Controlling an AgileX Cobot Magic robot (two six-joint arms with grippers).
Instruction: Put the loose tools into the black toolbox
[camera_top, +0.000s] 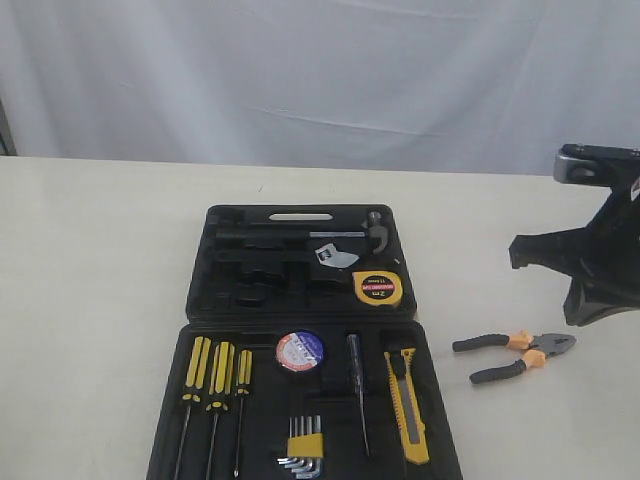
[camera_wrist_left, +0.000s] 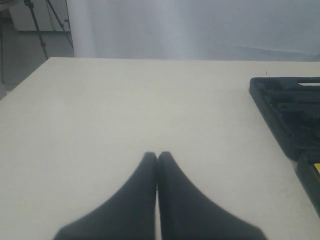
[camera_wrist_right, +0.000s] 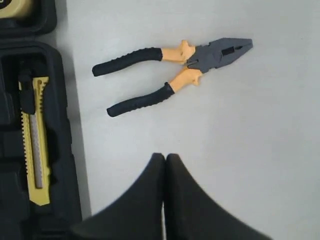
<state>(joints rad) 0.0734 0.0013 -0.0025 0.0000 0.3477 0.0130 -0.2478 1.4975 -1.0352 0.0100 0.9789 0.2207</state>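
Hovering over the pale desk, the right hand has its two black fingers pressed together with nothing between them. Just beyond its tips the black-orange-handled pliers lie flat on the desk, handles slightly splayed. In the exterior view the pliers sit at three o'clock from the near half of the black toolbox, close to its wall but not touching, grey nose pointing toward three o'clock. The right arm hangs at about one o'clock from them, by the frame's edge. The left hand is likewise closed and empty above bare desk on the toolbox's nine o'clock side; the exterior view does not show it. The toolbox lies open, lid half at twelve o'clock and tray half at six. The yellow tape measure sits in the lid half at its four o'clock corner. The black tape roll rests at twelve o'clock of the tray half. The yellow-black utility knife lies lengthwise along the tray's three o'clock side. Three screwdrivers fill the nine o'clock side, and the hex key set sits at six o'clock.
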